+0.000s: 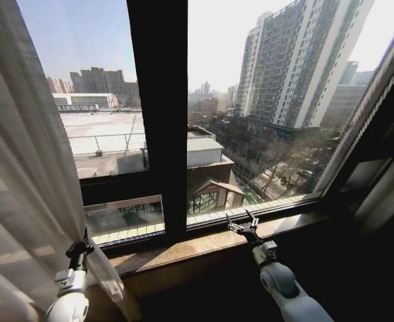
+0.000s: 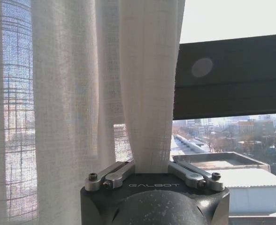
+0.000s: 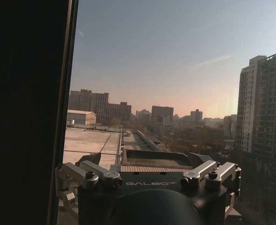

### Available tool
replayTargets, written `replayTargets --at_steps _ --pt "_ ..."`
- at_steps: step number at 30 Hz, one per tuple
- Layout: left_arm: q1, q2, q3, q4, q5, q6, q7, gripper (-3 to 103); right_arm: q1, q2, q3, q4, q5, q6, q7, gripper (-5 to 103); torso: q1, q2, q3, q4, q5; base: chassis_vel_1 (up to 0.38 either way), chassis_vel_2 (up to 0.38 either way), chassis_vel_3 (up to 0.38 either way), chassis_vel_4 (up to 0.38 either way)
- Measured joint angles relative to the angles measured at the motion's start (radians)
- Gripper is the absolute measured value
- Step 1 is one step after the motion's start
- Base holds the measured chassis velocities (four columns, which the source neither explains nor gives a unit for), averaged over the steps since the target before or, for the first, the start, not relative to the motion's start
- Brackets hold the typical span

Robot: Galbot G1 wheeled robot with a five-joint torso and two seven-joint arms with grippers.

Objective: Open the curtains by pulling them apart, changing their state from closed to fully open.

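Note:
A sheer white curtain [image 1: 23, 168] with long pleats hangs bunched at the left side of the window. Its inner edge falls past my left gripper [image 1: 80, 248], low at the left. In the left wrist view a fold of the curtain [image 2: 149, 93] narrows down between the jaws of the left gripper [image 2: 150, 166], which is shut on it. My right gripper [image 1: 240, 221] is open just above the window sill, right of the centre post, with nothing between its fingers and no fabric touching it.
A wide dark window post [image 1: 158, 114] splits the bare glass. The stone sill [image 1: 204, 247] runs below both grippers. At the far right a pale hanging panel [image 1: 384, 194] stands in shadow beside the slanted dark frame. City buildings lie outside.

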Motion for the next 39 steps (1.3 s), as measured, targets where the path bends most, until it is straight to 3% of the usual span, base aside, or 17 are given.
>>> replayTargets --at_steps 39 --pt "0.090 -0.040 -0.085 -0.024 0.005 -0.045 -0.018 0 0.000 0.000 0.000 0.000 0.000 0.000 0.000 100 0.000 0.000 0.000 0.0002 0.0001 0.396 0.264 -0.397 -0.260"
